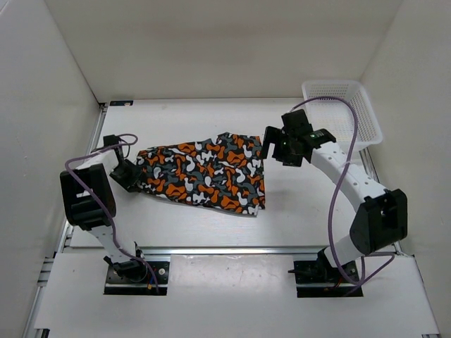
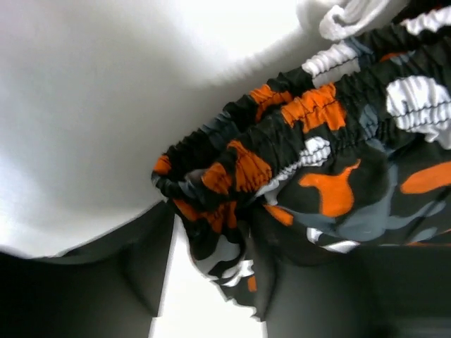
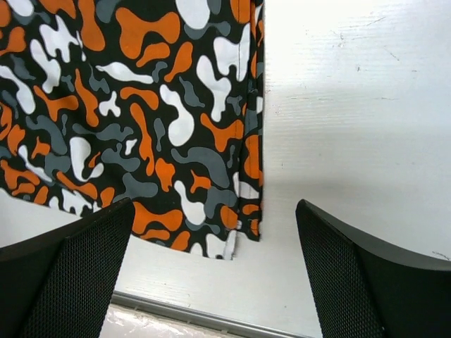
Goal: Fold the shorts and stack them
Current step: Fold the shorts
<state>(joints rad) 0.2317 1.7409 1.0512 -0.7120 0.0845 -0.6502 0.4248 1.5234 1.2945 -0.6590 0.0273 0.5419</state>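
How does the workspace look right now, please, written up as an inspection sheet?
Surface: white table, a few faint scuffs in the right wrist view.
Job's things: shorts lying flat mid-table, waistband towards the left arm.
Clutter: white mesh basket at the far right corner, apart from the shorts.
Grippers: left gripper at the waistband end with fabric between its fingers, grip unclear; right gripper open above the shorts' right edge, holding nothing.
Cables: purple cables looped along both arms, clear of the shorts.
Surroundings: white walls on three sides, metal rail along the near edge.
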